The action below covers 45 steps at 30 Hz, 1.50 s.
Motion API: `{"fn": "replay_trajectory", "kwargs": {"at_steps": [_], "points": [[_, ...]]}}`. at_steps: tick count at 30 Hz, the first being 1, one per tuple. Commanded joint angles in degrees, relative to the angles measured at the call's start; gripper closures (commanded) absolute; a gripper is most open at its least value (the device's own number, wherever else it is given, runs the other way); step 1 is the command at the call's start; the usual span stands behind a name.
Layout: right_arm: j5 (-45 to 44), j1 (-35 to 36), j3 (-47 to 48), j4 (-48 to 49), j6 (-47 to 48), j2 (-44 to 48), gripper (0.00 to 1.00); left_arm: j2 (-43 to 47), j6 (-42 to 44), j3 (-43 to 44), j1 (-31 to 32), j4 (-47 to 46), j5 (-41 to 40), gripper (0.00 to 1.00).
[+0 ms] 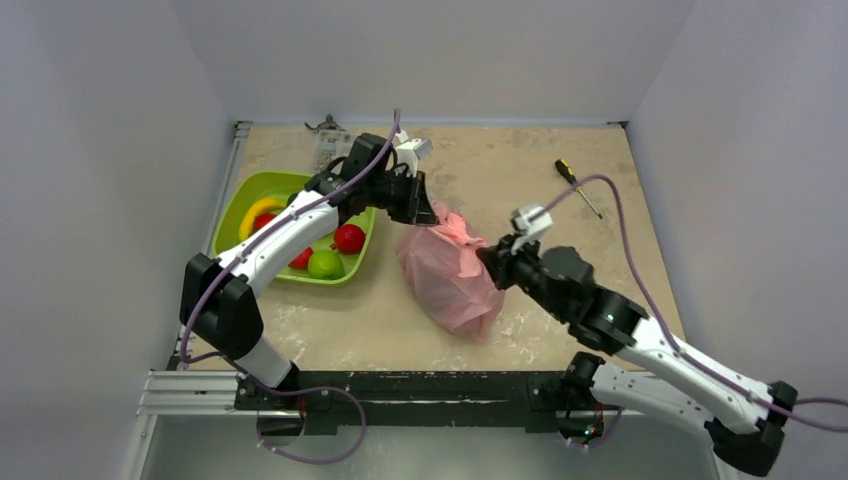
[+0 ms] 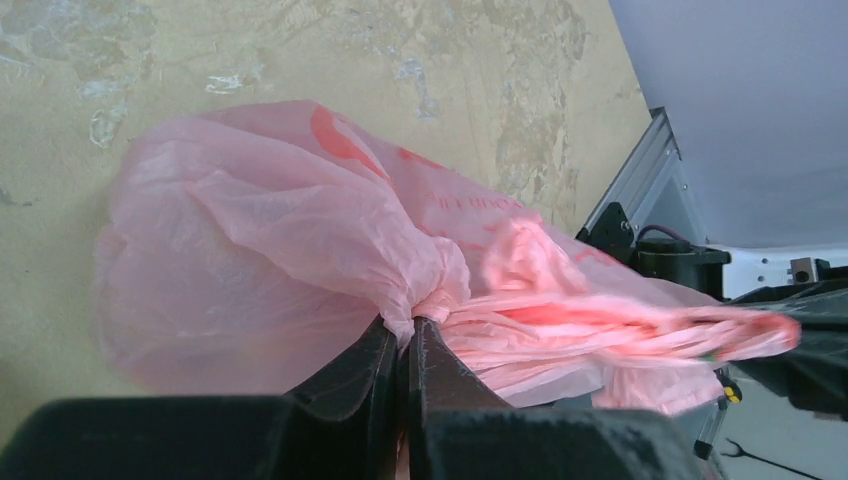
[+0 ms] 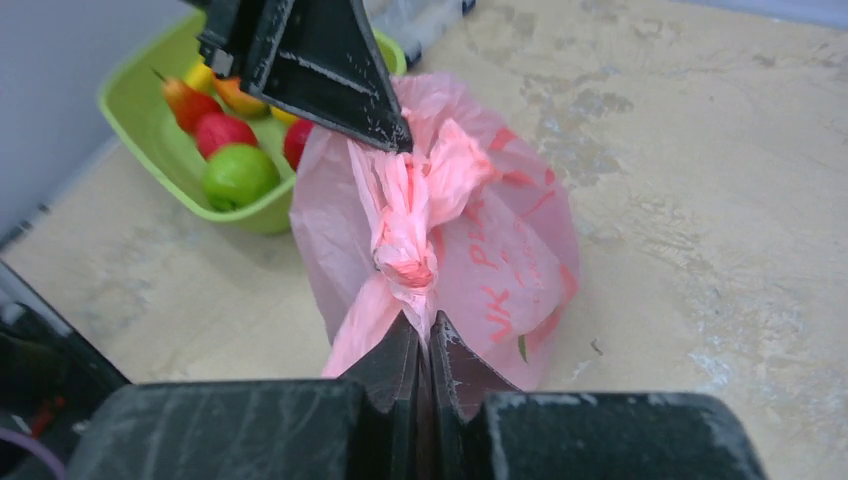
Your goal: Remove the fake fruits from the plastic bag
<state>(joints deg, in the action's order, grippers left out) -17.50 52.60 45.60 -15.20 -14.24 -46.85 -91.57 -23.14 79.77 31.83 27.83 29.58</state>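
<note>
Newbie: Knot trouble with the plastic bag (image 1: pixel 452 275) mid-table. The left gripper (image 1: pixel 432 212) is clamped on bunched plastic at the bag's far top. The right gripper (image 1: pixel 490 262) is pinched tight on the twisted handle at its right side. How do I open this cleanly?

Oldhand: Draw the two grips apart slowly, low and level, so the twist loosens instead of cinching. Don't lift, or the bag's weight will tighten it. Some fake fruits (image 1: pixel 349 238) sit in the green tray (image 1: pixel 272 178) left of the bag. The bag bulges, so I'd guess more are inside, but none show through.

Newbie: Any label?

Oldhand: There's red print on the bag's side, badly creased. From the right wrist view I make out maybe "NK", nothing more.
</note>
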Motion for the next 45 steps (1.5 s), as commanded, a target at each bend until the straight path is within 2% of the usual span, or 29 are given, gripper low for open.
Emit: {"fn": "replay_trajectory", "kwargs": {"at_steps": [1,4,6,9,12,13,14,16,17,18,20,22,26,31,35,41,42,43,45], "points": [[-5.3,0.1,-8.6,4.2,-9.1,20.7,1.00,2.6,-1.3,-0.2,-4.1,-3.5,-3.4,1.00],[-6.8,0.1,-14.8,6.6,-14.1,32.5,1.00,2.6,-1.1,-0.5,-4.7,-3.9,-2.6,1.00],[-6.4,0.1,-17.5,8.3,-15.2,36.7,1.00,2.2,-1.1,-0.3,-4.6,-4.4,-1.0,1.00],[-5.4,0.1,-17.2,7.9,-15.4,35.5,1.00,1.8,-1.5,-0.1,-4.6,-5.8,2.5,1.00],[-5.1,0.1,-13.6,4.2,-14.3,29.1,1.00,2.0,-0.6,0.1,-4.6,-6.4,5.7,1.00],[-5.0,0.1,-12.4,3.5,-13.7,27.0,1.00,2.4,0.7,0.5,-4.5,-5.8,6.0,0.96],[-4.4,0.1,-11.5,3.4,-12.6,25.0,1.00,3.3,2.1,0.7,-4.0,-4.9,5.1,0.86],[-3.1,0.1,-10.1,3.9,-10.8,21.4,1.00,5.7,5.6,-0.3,-2.5,-4.8,0.5,0.53],[-2.0,0.1,-9.8,4.6,-10.1,20.3,1.00,7.2,7.2,-1.0,-1.3,-5.1,-1.8,0.47],[-0.8,0.1,-9.4,5.3,-9.5,19.4,1.00,8.6,8.7,-1.8,-0.1,-5.7,-4.0,0.36],[1.0,0.1,-8.7,6.1,-8.6,17.8,1.00,11.0,11.8,-3.1,2.6,-6.2,-8.6,0.25],[2.2,0.1,-8.1,6.4,-7.7,16.7,1.00,12.8,16.3,-4.3,5.7,-6.3,-13.8,0.23],[3.2,0.1,-8.2,6.9,-7.1,16.6,1.00,15.7,28.3,-8.7,12.3,-8.7,-26.0,0.26],[4.6,0.1,-8.6,6.9,-7.8,18.6,1.00,18.2,36.8,-12.8,16.3,-12.9,-36.5,0.28],[5.1,0.1,-8.8,6.5,-7.8,20.0,1.00,18.0,42.4,-15.3,17.4,-16.6,-40.1,0.28],[5.4,0.1,-8.9,6.8,-7.9,18.6,1.00,16.2,43.7,-16.2,17.4,-20.1,-38.1,0.36],[6.0,0.1,-8.8,7.4,-7.5,18.1,1.00,15.8,43.5,-16.0,17.4,-20.6,-38.2,0.39],[6.8,0.1,-8.7,7.6,-7.5,17.4,1.00,15.4,43.0,-15.7,17.1,-21.2,-38.5,0.47],[7.8,0.1,-8.5,7.4,-7.3,16.3,1.00,14.7,40.4,-13.8,16.0,-20.2,-38.7,0.69]]}}
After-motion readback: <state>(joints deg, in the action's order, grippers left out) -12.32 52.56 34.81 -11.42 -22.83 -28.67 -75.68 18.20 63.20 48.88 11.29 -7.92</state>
